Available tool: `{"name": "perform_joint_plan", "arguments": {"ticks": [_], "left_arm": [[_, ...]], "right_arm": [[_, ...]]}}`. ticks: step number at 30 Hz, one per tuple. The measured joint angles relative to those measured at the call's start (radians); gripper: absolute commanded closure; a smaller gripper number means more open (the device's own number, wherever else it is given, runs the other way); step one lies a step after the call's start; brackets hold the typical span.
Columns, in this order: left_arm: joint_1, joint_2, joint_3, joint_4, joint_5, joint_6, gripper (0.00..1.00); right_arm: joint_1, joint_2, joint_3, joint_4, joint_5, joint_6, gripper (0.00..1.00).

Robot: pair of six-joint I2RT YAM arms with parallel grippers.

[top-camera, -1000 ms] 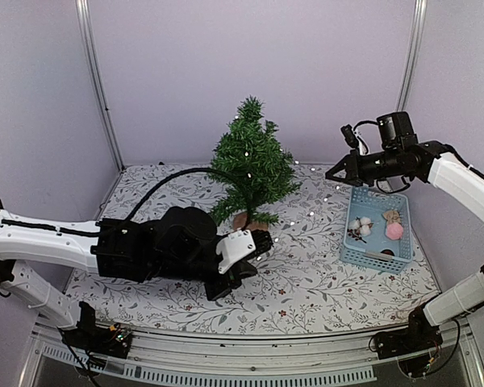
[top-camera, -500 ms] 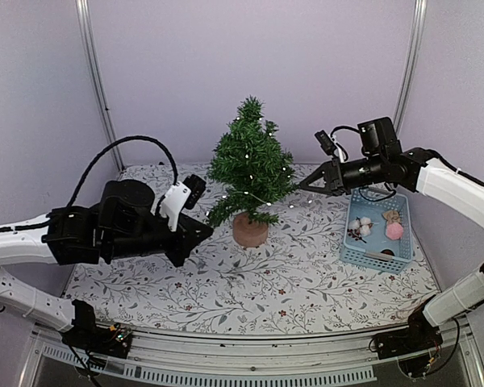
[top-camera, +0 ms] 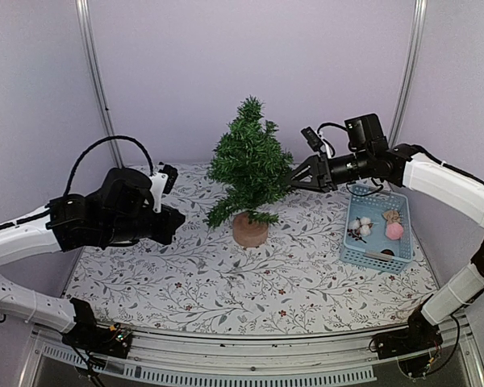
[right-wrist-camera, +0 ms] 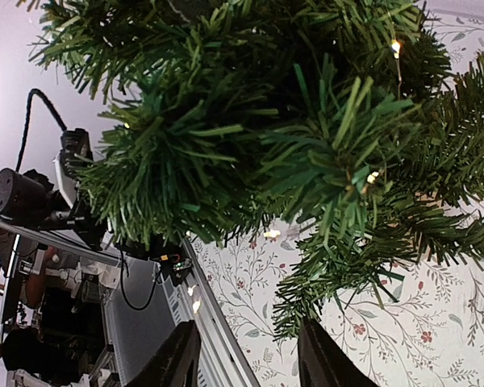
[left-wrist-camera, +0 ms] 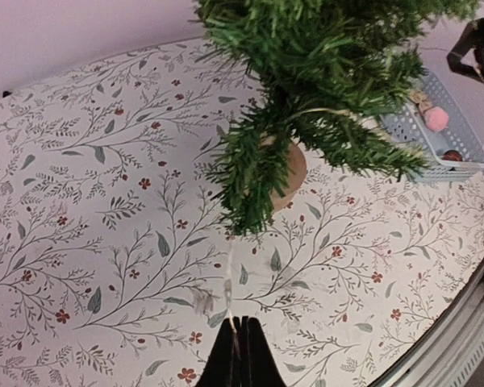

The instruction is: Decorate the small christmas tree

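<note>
The small christmas tree [top-camera: 250,165] stands upright on its round wooden base [top-camera: 250,231] in the middle of the flower-patterned table [top-camera: 226,286], with one arm on either side of it.

The right gripper [top-camera: 294,181] is up at mid-height against the tree's right flank, tips just at the outer needles. From its wrist camera, its two fingers [right-wrist-camera: 177,359] are spread apart with nothing between them. The branches fill the view just ahead, with tiny lit bulbs [right-wrist-camera: 397,47] among the needles.

The left gripper [top-camera: 177,219] is lower, off to the tree's left and clear of the branches, pointing toward the base. Its jaws are pressed tight together. A thin light wire [left-wrist-camera: 226,274] runs from the tips [left-wrist-camera: 240,355] toward the lowest drooping branch, so it looks pinched there.

Right of the tree, well apart from it, sits a blue basket [top-camera: 348,250] holding a pink ball [top-camera: 394,230] and some other small ornaments I can't make out.
</note>
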Motion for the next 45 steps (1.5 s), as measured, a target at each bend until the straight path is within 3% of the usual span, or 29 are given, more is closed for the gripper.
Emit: {"name": "perform_joint_plan", "arguments": {"ticks": [5, 15, 27, 36, 45], "left_arm": [[0.068, 0.035, 0.000, -0.053, 0.027, -0.025, 1.00], [0.287, 0.062, 0.002, -0.083, 0.106, -0.052, 1.00], [0.465, 0.344, 0.161, 0.001, 0.240, 0.039, 1.00], [0.538, 0.573, 0.413, 0.166, 0.320, 0.229, 1.00], [0.555, 0.655, 0.488, 0.242, 0.402, 0.381, 1.00]], "right_arm": [[0.001, 0.003, 0.000, 0.006, -0.007, -0.001, 0.44], [0.001, 0.006, 0.001, 0.012, -0.004, 0.005, 0.37], [-0.069, -0.016, 0.003, 0.012, 0.011, 0.038, 0.37], [-0.175, -0.056, 0.003, 0.070, 0.002, 0.076, 0.33], [-0.212, 0.006, 0.004, 0.081, -0.022, 0.171, 0.32]]}}
